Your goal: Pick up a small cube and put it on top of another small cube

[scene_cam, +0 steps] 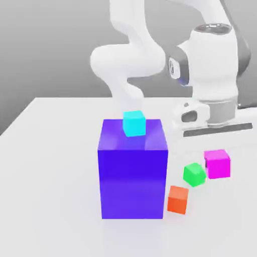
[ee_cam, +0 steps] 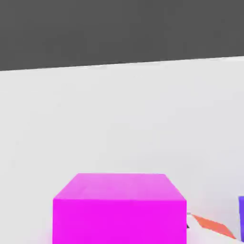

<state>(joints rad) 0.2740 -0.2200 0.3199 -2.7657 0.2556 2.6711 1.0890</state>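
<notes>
small cube (scene_cam: pixel 217 163), the magenta one, is held up above the table (scene_cam: pixel 50 165) in my hand, fingers apart around it. green cube (scene_cam: pixel 194 174) is on the table below, orange cube (scene_cam: pixel 177 199) close by. beyond, big blue-purple block (scene_cam: pixel 133 175) carries a cyan cube (scene_cam: pixel 134 123).

Readable text: none in either view; no words, numbers, brands or signs can be made out
Small cube (scene_cam: pixel 217 163): plain glossy magenta faces; unmarked
Big blue-purple block (scene_cam: pixel 133 180): bare faces; no label
Cyan cube (scene_cam: pixel 134 123): bare; no lettering
Green cube (scene_cam: pixel 194 174): bare; no lettering
Orange cube (scene_cam: pixel 177 199): bare; no lettering
Arm housing (scene_cam: pixel 213 60): white casing; no legible maker's mark
Table (scene_cam: pixel 50 175): plain pale surface; no sign
</notes>
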